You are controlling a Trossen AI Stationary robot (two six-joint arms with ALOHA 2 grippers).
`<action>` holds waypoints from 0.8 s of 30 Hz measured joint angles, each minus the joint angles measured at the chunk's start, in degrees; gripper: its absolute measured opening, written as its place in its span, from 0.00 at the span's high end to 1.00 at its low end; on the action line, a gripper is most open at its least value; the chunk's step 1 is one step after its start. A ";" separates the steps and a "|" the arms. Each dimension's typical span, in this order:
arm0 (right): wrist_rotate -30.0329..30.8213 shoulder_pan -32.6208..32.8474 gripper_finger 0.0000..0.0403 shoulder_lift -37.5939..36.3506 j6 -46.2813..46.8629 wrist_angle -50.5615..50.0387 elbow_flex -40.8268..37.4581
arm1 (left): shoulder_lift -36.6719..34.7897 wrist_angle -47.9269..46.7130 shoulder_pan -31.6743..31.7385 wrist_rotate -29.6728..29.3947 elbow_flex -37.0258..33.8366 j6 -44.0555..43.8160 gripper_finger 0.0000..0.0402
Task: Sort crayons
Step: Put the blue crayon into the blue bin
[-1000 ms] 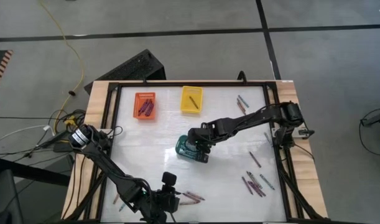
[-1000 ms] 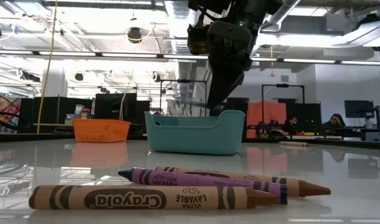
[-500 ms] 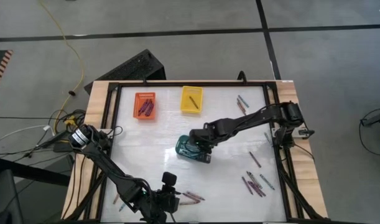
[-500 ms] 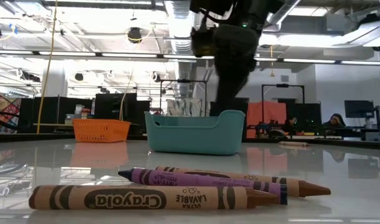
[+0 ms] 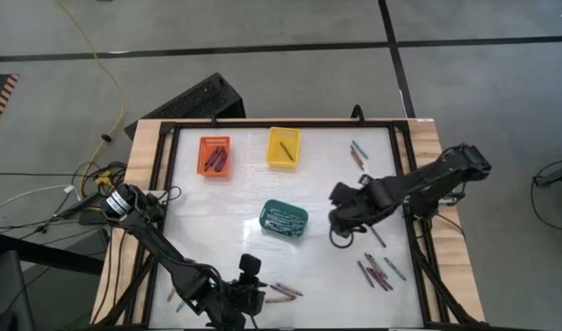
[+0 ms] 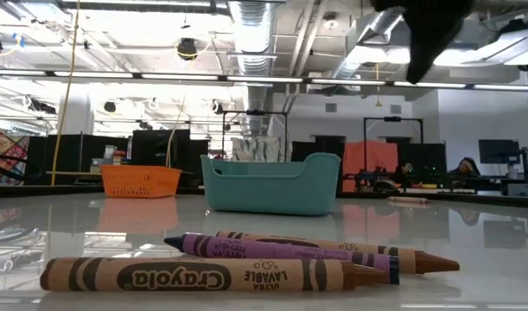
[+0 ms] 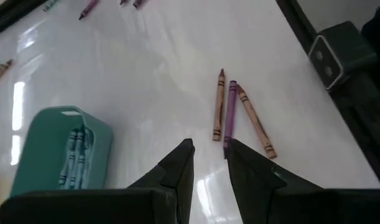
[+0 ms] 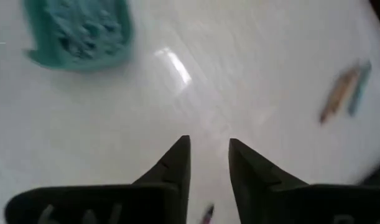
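Wax sticks in paper wraps, so the short thin purple, brown and teal crayons point(image 5: 376, 273) should be light, stiff but snappable, and prone to rolling on the glossy white worktop point(image 5: 235, 198); best taken across the middle of the wrapped barrel with light force, claw set square to the stick's length. They lie in loose groups: one cluster near the right front edge, a pair by the far right edge point(image 5: 357, 152), three side by side at the front centre point(image 7: 233, 115), plus sorted ones inside the orange mesh basket point(image 5: 214, 155), the yellow basket point(image 5: 282, 147) and the teal-green plastic basket point(image 5: 284, 219), which holds only teal sticks. Right claw point(image 5: 338, 228) hovers over bare worktop between the teal-green basket and the right front cluster, fingers a narrow gap apart with nothing between them. Left claw point(image 7: 207, 163) waits low at the front edge, also narrowly parted and empty, aimed at the three front crayons. Versus a second ago: right claw was over the teal-green basket; it has now swung clear to the right, basket position unchanged.
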 joint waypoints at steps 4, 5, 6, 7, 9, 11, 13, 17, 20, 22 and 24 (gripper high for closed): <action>-0.07 2.03 0.68 -2.79 9.85 -2.88 -5.52 | 0.00 0.03 0.00 -0.48 0.00 1.24 0.78; -0.10 2.27 0.67 -3.31 12.52 -3.45 -7.35 | 0.00 0.04 0.00 -0.48 0.00 1.28 0.78; -0.24 2.49 0.67 -3.87 15.19 -4.03 -9.10 | 0.00 0.04 0.00 -0.48 0.00 1.28 0.78; -0.29 2.46 0.66 -4.56 17.87 -4.17 -10.98 | 0.00 0.04 0.00 -0.48 0.00 1.26 0.78; -0.27 2.02 0.66 -6.12 22.03 -3.79 -14.78 | 0.00 0.04 0.00 -0.48 0.00 1.22 0.78; -0.27 1.29 0.66 -7.73 24.87 -3.00 -18.55 | 0.00 0.02 -0.01 -0.45 0.00 0.86 0.78; -0.78 0.41 0.66 -9.62 26.94 -1.75 -22.34 | 0.00 0.02 -0.07 -0.35 0.00 0.60 0.78; -2.98 -1.59 0.66 -13.89 29.02 1.26 -29.73 | 0.00 0.02 -0.16 -0.33 0.00 -0.03 0.78; -4.67 -3.15 0.66 -17.21 29.36 3.90 -34.63 | 0.00 0.02 -0.24 -0.31 0.00 -0.39 0.78; -4.88 -4.50 0.66 -18.68 26.99 5.95 -35.93 | 0.00 0.02 -0.33 -0.31 0.00 -0.65 0.78; -4.90 -5.76 0.65 -20.00 23.70 6.00 -36.16 | 0.00 0.02 -0.33 -0.28 0.02 -0.75 0.78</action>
